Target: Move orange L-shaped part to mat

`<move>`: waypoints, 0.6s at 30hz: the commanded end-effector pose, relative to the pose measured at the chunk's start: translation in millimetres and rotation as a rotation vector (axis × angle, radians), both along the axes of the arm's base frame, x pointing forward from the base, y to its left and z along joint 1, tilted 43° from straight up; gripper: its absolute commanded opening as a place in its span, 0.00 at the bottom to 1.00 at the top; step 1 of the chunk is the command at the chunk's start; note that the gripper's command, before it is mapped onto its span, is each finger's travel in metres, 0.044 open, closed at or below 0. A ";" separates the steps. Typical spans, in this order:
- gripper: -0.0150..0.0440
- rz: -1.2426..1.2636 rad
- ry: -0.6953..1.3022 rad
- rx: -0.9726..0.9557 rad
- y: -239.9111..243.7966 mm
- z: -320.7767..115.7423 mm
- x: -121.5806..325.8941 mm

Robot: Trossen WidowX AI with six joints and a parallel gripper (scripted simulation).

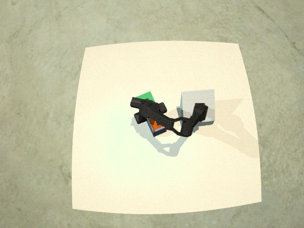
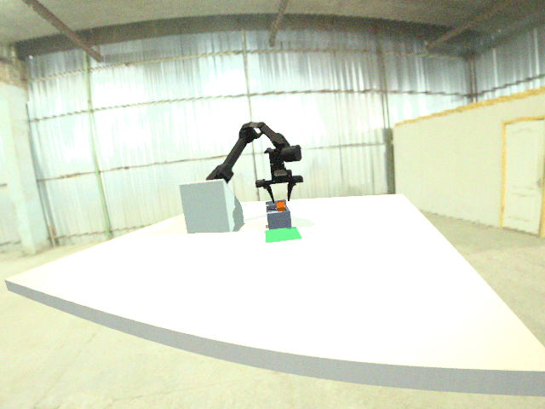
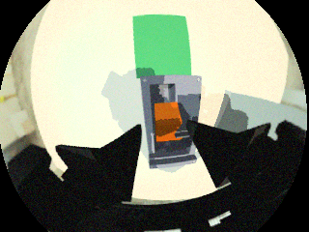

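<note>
The orange part (image 1: 156, 126) (image 2: 280, 205) (image 3: 166, 111) is tilted in the grey tray (image 1: 159, 132) (image 2: 278, 220) (image 3: 185, 81). Its raised end stands above the tray's rim in the exterior view, toward the mat side, and bare pocket shows beside it in the wrist view. My gripper (image 2: 280, 200) (image 3: 164, 126) is open and points down over the tray, its fingertips apart to either side of the part, just above it. Whether they touch it cannot be told. The green mat (image 1: 147, 95) (image 2: 283, 235) (image 3: 161, 43) lies flat at the tray's end with nothing on it. In the top view the arm hides the fingers.
A large pale grey block (image 1: 197, 98) (image 2: 204, 206) (image 3: 258, 106) stands on the table beside the tray, close to the arm, and rises higher than the tray. The arm reaches past it. Shadows of the arm fall around the tray.
</note>
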State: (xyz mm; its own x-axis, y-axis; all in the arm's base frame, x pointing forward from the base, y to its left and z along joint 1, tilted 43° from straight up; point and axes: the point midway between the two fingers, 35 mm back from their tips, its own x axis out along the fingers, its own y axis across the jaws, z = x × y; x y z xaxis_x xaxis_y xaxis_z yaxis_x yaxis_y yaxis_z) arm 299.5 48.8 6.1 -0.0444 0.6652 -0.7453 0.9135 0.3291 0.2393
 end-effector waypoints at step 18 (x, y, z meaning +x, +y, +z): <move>0.55 0.002 0.002 0.003 14.9 -15.4 -2.4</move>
State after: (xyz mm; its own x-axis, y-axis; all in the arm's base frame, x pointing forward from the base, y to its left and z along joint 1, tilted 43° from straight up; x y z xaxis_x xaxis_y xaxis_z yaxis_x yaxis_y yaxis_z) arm 296.9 64.0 -9.7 -0.0477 0.6670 -0.7435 0.9137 0.3299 0.2373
